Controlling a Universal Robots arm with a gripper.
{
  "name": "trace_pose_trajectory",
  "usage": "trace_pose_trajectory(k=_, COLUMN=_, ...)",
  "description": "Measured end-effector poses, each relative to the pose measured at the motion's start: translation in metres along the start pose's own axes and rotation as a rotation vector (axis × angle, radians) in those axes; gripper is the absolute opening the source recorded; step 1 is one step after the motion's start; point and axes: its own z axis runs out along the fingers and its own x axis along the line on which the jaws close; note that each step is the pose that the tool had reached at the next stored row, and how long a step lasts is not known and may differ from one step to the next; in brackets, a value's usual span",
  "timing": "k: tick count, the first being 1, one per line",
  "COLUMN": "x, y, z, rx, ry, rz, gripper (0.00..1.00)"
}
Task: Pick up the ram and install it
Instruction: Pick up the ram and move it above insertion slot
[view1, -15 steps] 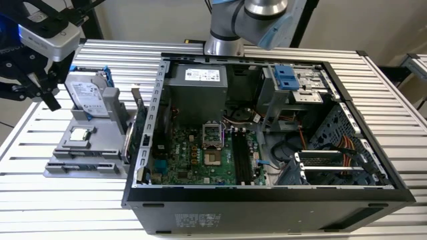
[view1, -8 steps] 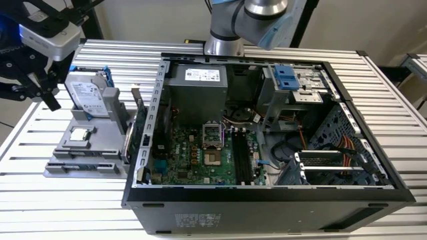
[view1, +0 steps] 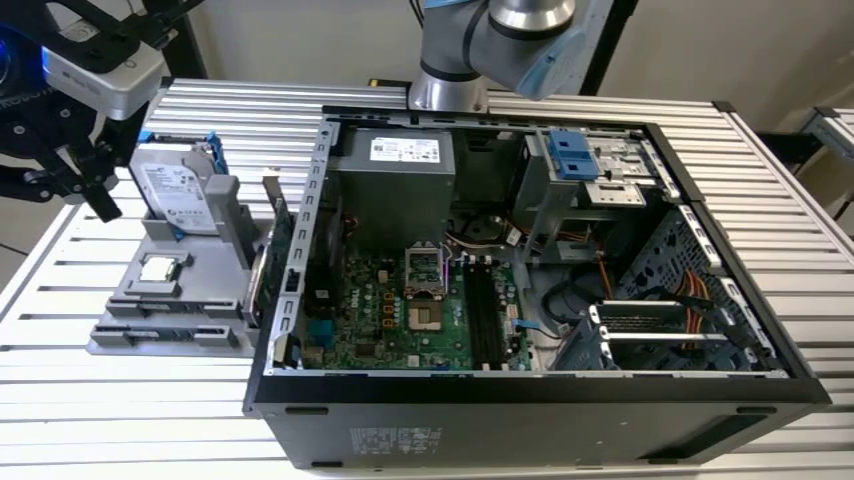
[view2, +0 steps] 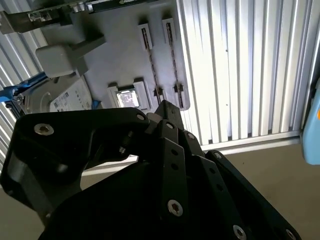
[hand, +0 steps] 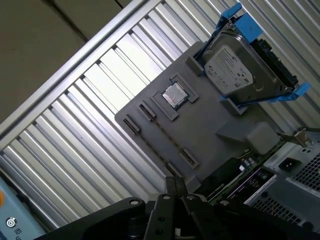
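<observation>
Plainly, the ram (view1: 171, 331) has not been lifted: it lies lengthwise in the front holders of the grey fixture (view1: 123, 305), at the lower left of the exterior view, just below the small square processor chip (view1: 160, 268) and in front of the upright hard drive (view1: 180, 190). The tool (hand: 174, 186) hangs at the upper left of that view, well apart from the stick. In the first wrist view its two pads appear pressed together at the bottom centre of the frame, clenched on nothing. The open computer case (view1: 534, 388) fills the middle of the exterior view on the ribbed tabletop (view1: 134, 430), with the long dark memory slots (view1: 483, 320) showing on the board inside. As for handling, the stick looks light, thin and stiff, so weight should be no trouble, but it is likely fragile (a board like this dislikes bending and knocks to its chips). The safest hold is probably across its two flat faces near mid-length, so it hangs level and does not swing, keeping the contact edge free and untouched for seating in the slot.
</observation>
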Motion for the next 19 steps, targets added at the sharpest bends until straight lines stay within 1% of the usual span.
trace_pose_trajectory(k=13, x=0.0000, y=0.0000, z=0.0000, rx=0.0000, ry=0.0001, rz=-0.002, gripper=0.00)
trace_pose_trajectory(k=19, x=-0.0003, y=0.0003, z=0.0000, rx=-0.0009, ry=0.0011, rz=-0.033, gripper=0.00)
